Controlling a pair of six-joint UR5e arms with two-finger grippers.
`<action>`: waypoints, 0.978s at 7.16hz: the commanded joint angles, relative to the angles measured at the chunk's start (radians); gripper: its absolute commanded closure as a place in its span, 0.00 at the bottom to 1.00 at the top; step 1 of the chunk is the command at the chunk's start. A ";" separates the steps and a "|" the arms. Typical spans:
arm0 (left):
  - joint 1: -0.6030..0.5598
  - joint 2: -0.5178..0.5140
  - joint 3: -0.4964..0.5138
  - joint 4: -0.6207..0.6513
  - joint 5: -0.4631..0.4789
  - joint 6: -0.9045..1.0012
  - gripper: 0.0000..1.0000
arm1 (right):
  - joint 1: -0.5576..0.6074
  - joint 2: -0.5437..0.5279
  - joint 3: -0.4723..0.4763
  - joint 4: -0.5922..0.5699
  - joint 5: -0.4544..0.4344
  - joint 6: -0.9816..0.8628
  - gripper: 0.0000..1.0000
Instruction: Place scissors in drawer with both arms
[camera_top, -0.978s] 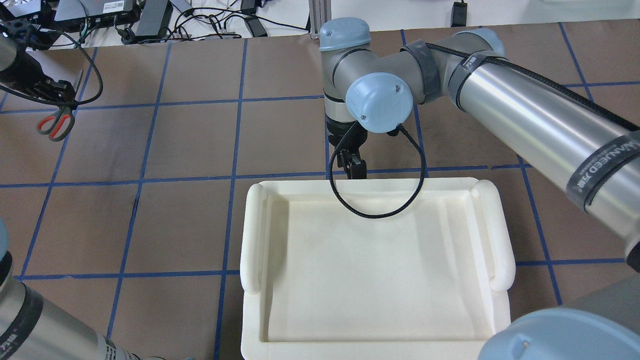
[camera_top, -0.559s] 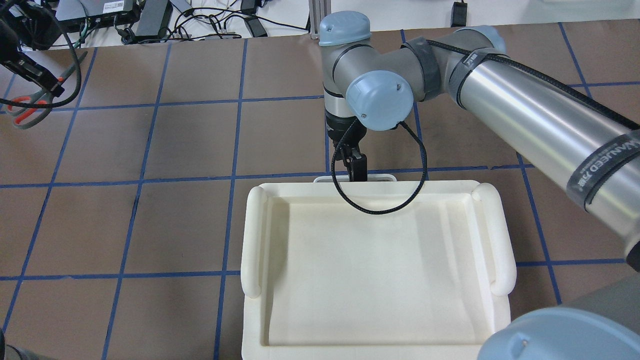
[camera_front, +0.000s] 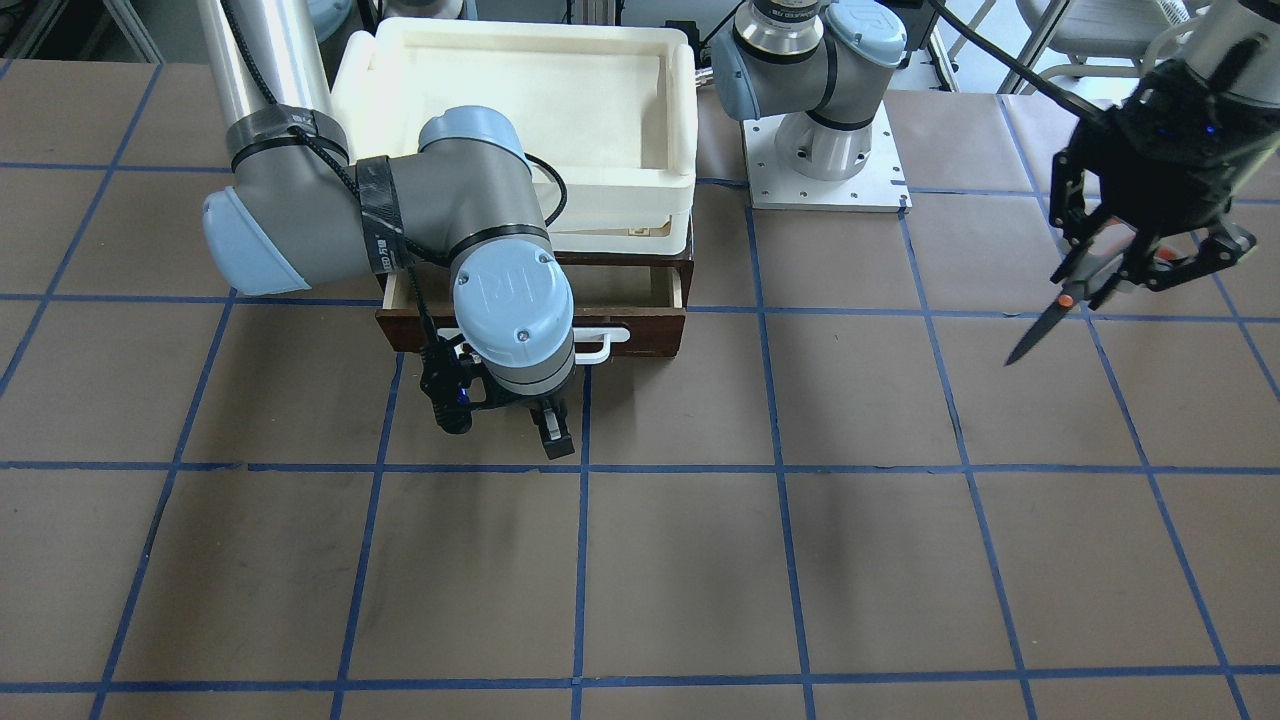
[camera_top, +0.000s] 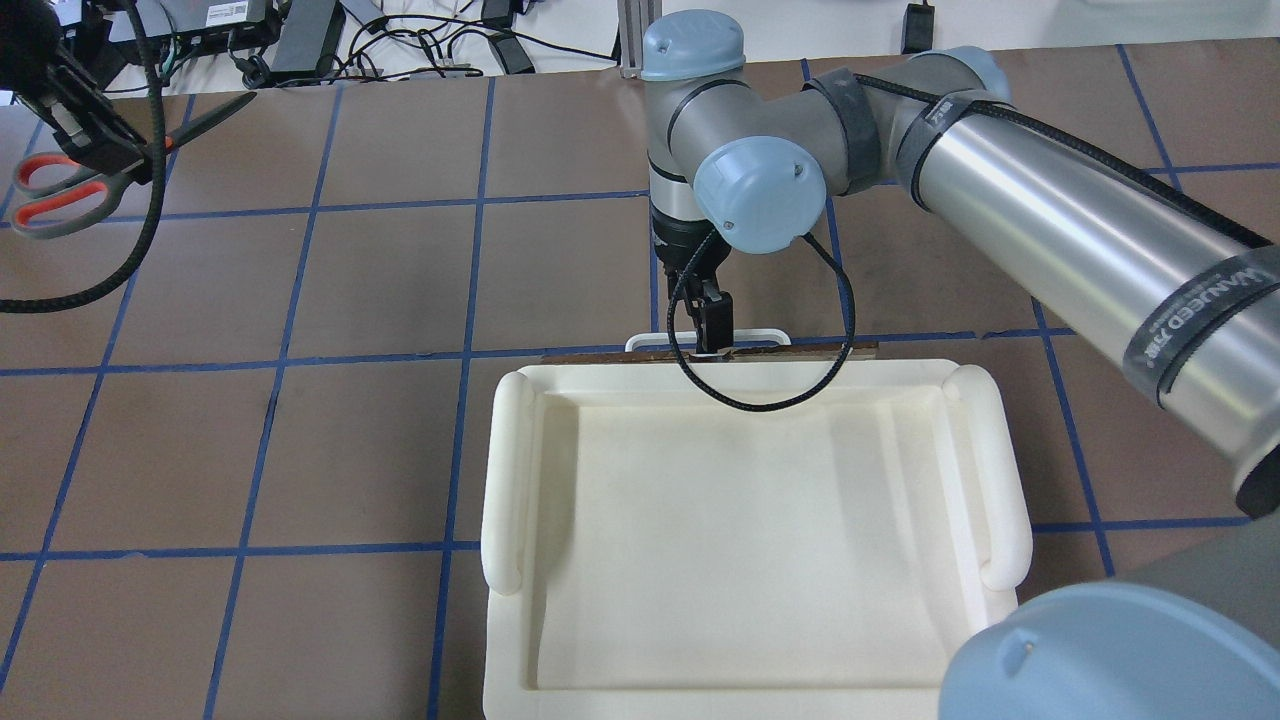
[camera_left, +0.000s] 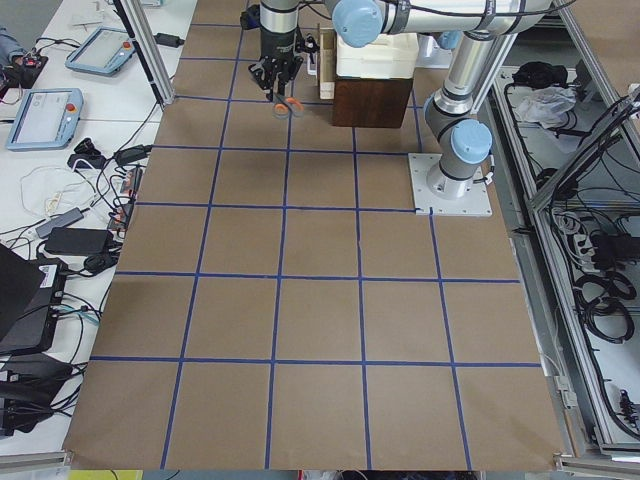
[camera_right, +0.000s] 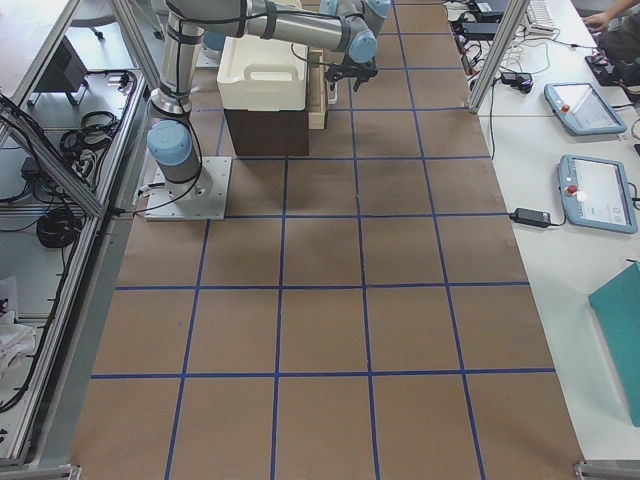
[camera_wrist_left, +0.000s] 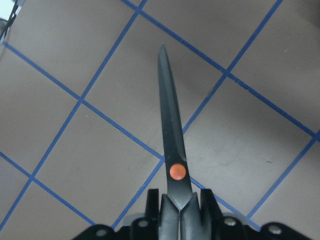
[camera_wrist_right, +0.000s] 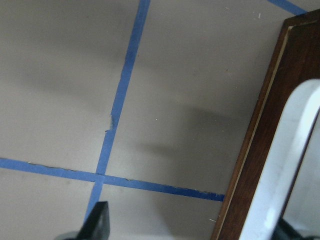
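The scissors (camera_top: 60, 195) hang above the table at the far left, blades (camera_front: 1040, 330) pointing down and forward. My left gripper (camera_top: 85, 130) is shut on them just behind the orange pivot dot (camera_wrist_left: 177, 171); the closed blades (camera_wrist_left: 171, 125) stick out ahead. The dark brown drawer (camera_front: 655, 330) is partly slid out under the white foam tray, showing a strip of pale interior (camera_front: 620, 285). My right gripper (camera_top: 712, 330) is at its white bar handle (camera_top: 760, 337). In the right wrist view its fingers (camera_wrist_right: 97, 225) stand wide apart, the handle (camera_wrist_right: 280, 165) beside the right one.
A white foam tray (camera_top: 505, 470) sits on top of the drawer's cabinet. The left arm's base plate (camera_front: 825, 170) is bolted beside it. Cables and power bricks (camera_top: 300, 40) lie past the table's far edge. Brown table with blue tape grid (camera_front: 780, 470).
The left gripper has lifted the scissors and swung them up and left, blades turning outward. The right gripper has moved away from the cabinet and the drawer has slid out with it.
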 joint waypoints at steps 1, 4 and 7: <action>-0.156 0.031 -0.016 -0.020 -0.002 0.022 1.00 | -0.004 0.025 -0.022 -0.005 -0.007 -0.007 0.00; -0.213 -0.007 -0.098 0.003 -0.003 0.141 1.00 | -0.008 0.046 -0.057 -0.005 -0.021 -0.019 0.00; -0.218 0.001 -0.097 0.016 0.001 0.170 1.00 | -0.029 0.051 -0.072 -0.005 -0.022 -0.049 0.00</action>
